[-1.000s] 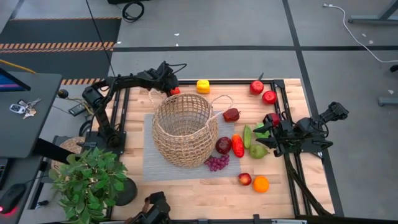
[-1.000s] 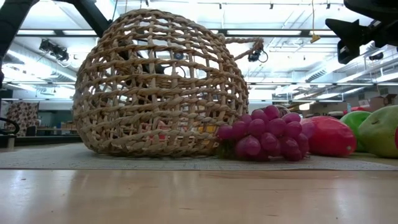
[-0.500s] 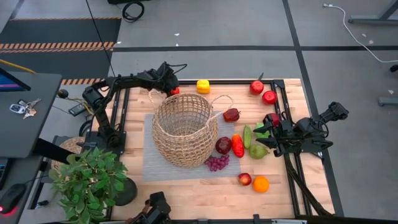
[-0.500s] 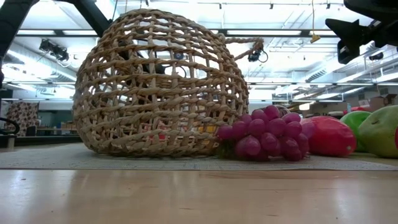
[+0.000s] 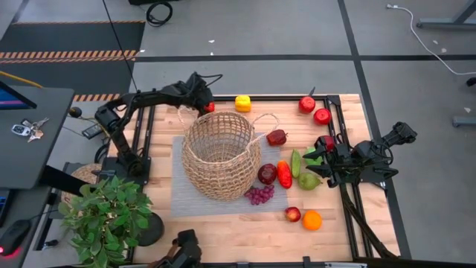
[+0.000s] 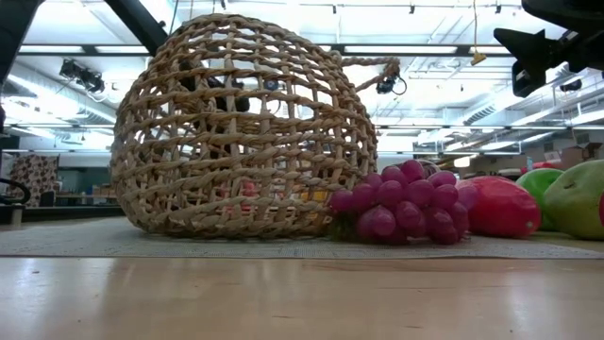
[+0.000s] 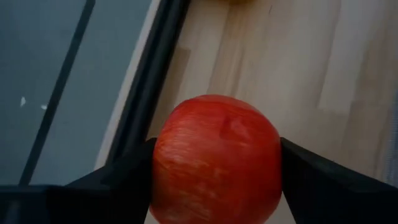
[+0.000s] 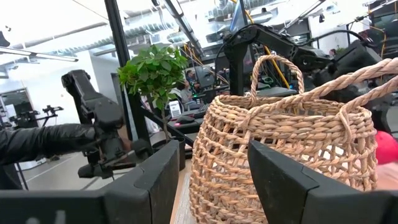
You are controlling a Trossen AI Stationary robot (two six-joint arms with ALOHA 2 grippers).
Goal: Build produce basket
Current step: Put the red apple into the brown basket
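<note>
The tan wicker basket (image 5: pixel 221 155) stands on a grey mat in the middle of the table. My left gripper (image 5: pixel 206 107) is at the far edge behind it, shut on a red apple (image 7: pixel 214 162). A yellow pepper (image 5: pixel 242 103), two red apples (image 5: pixel 306 104), dark red fruits (image 5: pixel 277 137), a chili (image 5: pixel 284 174), green pears (image 5: pixel 297 162), grapes (image 6: pixel 406 200) and an orange (image 5: pixel 312 220) lie on the table. My right gripper (image 5: pixel 326 159) hovers open by the pears, its fingers (image 8: pixel 155 180) apart and facing the basket (image 8: pixel 280 143). My left gripper pinches the red apple between its two fingers, one finger (image 7: pixel 118 180) on each side at its widest part (image 7: pixel 165 168). The fingers slant down from above. Whether the apple is clear of the wooden top, I cannot tell.
A potted green plant (image 5: pixel 104 216) stands at the near left corner. A black frame rail (image 7: pixel 146 93) runs along the far edge close to the held apple. Bare wood lies near the front edge (image 5: pixel 223 227). Another robot arm's dark sleeve (image 8: pixel 43 140) shows beyond the table.
My left arm has shifted a little at the far edge and closed its fingers on the apple. The basket, the fruits and my right arm have kept still.
</note>
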